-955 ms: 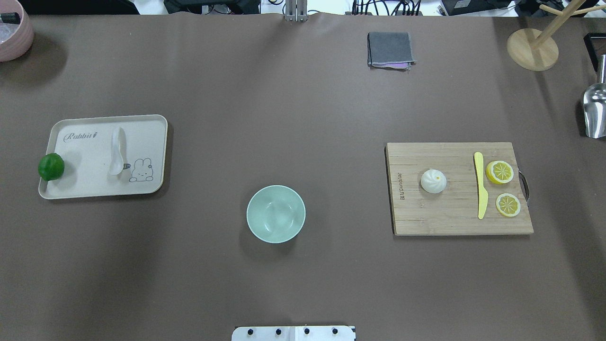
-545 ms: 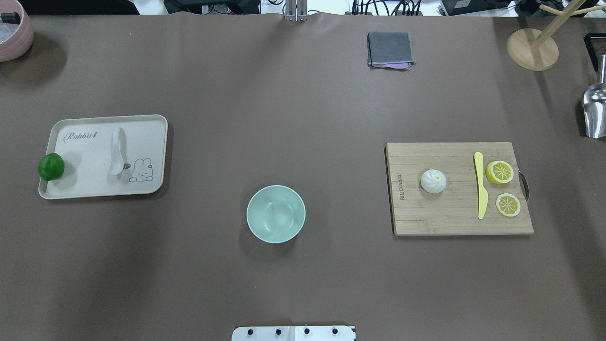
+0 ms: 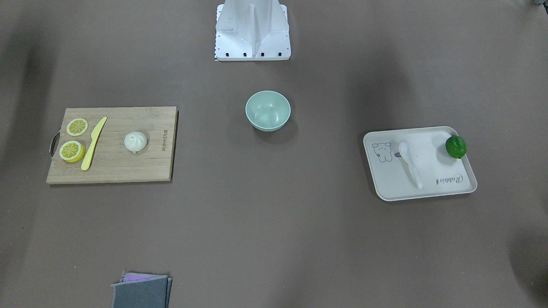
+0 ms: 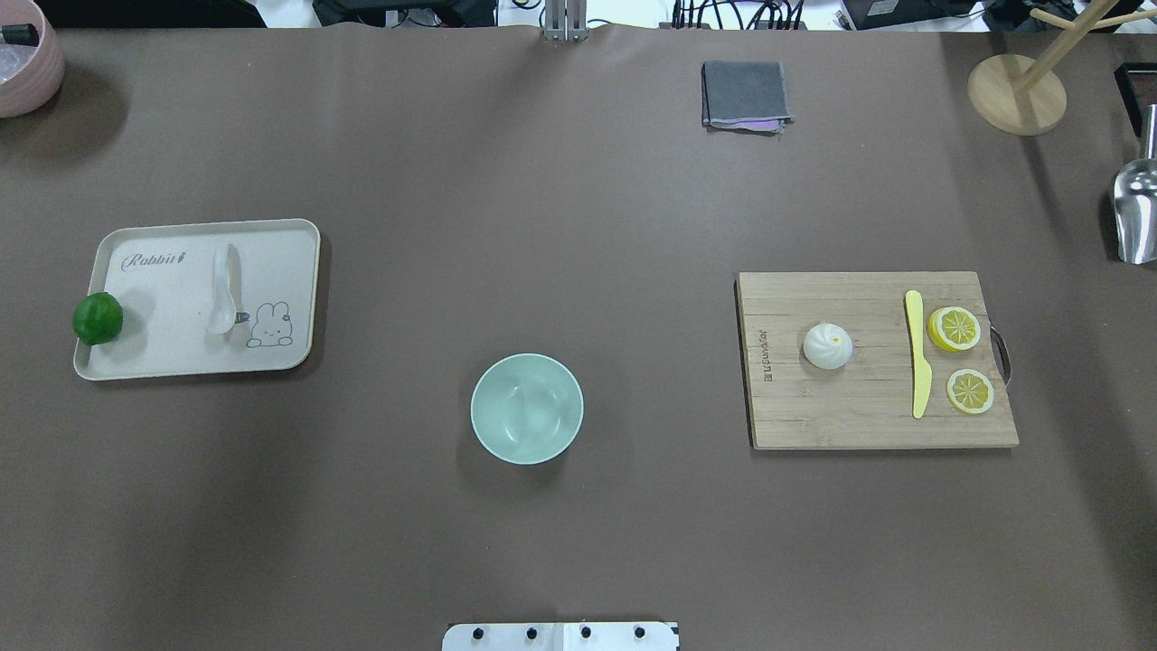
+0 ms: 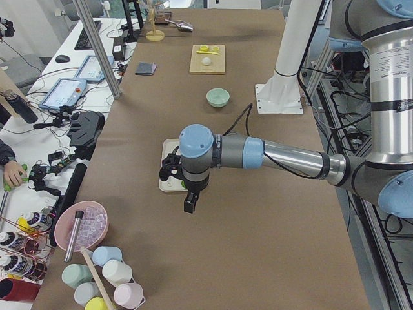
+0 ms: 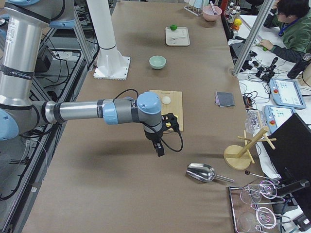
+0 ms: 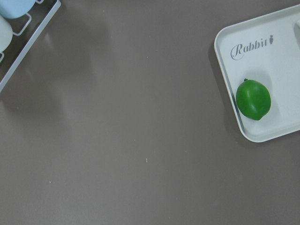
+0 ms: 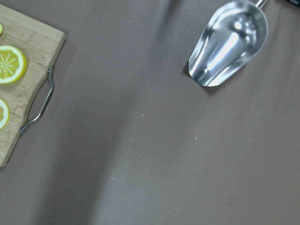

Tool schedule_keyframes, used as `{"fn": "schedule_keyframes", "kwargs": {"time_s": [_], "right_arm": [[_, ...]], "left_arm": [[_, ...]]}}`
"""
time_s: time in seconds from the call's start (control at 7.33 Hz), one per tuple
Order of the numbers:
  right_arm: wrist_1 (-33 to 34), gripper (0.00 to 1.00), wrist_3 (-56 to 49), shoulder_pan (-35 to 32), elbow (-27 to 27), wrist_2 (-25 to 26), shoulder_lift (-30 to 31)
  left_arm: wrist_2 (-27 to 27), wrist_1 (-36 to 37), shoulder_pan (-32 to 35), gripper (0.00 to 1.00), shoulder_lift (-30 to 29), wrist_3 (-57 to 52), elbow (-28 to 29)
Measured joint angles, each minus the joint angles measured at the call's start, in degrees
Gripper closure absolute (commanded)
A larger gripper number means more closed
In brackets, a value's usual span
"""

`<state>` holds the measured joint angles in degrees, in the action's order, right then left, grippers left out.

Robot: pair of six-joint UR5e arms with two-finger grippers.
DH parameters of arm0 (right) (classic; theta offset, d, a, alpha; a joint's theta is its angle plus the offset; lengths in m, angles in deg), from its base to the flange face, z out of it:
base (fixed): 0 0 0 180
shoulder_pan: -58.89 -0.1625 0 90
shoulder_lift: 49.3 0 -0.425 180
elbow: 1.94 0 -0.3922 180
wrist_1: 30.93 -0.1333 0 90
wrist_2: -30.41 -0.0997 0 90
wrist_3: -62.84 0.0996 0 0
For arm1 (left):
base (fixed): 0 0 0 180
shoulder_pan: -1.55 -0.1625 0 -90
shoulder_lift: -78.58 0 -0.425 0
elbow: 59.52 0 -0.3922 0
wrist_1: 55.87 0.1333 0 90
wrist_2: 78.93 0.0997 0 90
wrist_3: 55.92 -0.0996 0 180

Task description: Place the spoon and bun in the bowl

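Pincer states could not be told: the left pincer [image 5: 190, 201] and the right pincer [image 6: 159, 149] showed only in the side views, each hanging over an end of the desk [image 4: 578, 226], well apart from the task's things. The white soup spoon [image 4: 224, 289] lay flat on the cream tray [image 4: 163, 362], with a lime [image 4: 98, 318] at the tray's outer rim. The steamed bun [image 4: 827, 345] sat on the bamboo cutting board [image 4: 859, 416], near a yellow plastic knife [image 4: 917, 353]. The mint-green bowl [image 4: 527, 409] stood empty between them. I judged the glossy, low spoon likely to slip from a shallow pinch or drag the light tray. The round bun might roll toward the knife or squash. Both arms meeting over the bowl could clash or tip it.
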<state>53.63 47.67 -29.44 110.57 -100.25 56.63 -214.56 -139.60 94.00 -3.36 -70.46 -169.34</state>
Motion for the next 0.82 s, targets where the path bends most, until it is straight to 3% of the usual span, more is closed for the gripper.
{"fn": "schedule_keyframes", "kwargs": {"time_s": [0.41,0.82], "right_arm": [[-4.0,0.00,8.9,3.1,0.1,-2.2,-4.1],[-13.0,0.00,32.3,14.4,0.2,-3.1,-7.2]], "left_arm": [[-3.8,-11.9,-0.1,0.00,-2.8,1.9,4.2],[-10.3,-20.3,-2.4,0.01,-3.1,12.8,5.5]]}}
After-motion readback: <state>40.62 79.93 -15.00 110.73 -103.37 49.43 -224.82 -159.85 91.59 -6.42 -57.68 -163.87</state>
